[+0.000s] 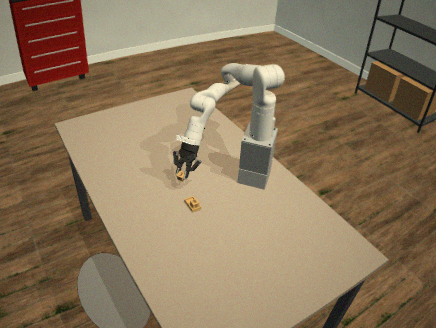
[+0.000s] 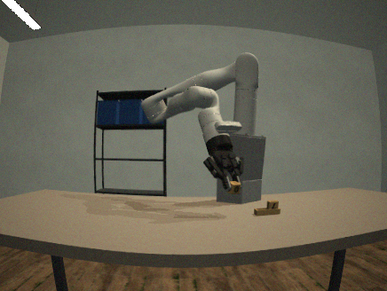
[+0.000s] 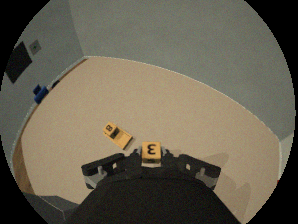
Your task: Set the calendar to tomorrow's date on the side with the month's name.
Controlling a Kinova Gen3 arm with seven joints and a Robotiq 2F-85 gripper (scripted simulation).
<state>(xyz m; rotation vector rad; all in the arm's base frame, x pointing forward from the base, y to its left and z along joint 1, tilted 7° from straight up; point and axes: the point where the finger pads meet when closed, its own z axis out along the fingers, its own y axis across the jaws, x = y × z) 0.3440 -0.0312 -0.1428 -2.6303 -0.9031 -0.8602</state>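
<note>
My gripper (image 1: pixel 182 172) is shut on a small yellow digit cube (image 1: pixel 179 174) and holds it in the air above the table, tilted. The wrist view shows the cube (image 3: pixel 150 151) between the fingers with a "3" facing the camera. It also shows in the exterior view (image 2: pixel 234 187) under the gripper (image 2: pixel 232 184). The yellow calendar tray (image 1: pixel 188 204) lies flat on the table a short way in front of the gripper, with one digit cube (image 2: pixel 272 205) standing in it. The tray also shows in the wrist view (image 3: pixel 117 135).
The arm's grey base block (image 1: pixel 257 160) stands on the table behind the gripper. A round grey stool (image 1: pixel 112 292) stands at the table's near left edge. A red drawer cabinet (image 1: pixel 49 40) and a black shelf (image 1: pixel 405 65) stand away from the table.
</note>
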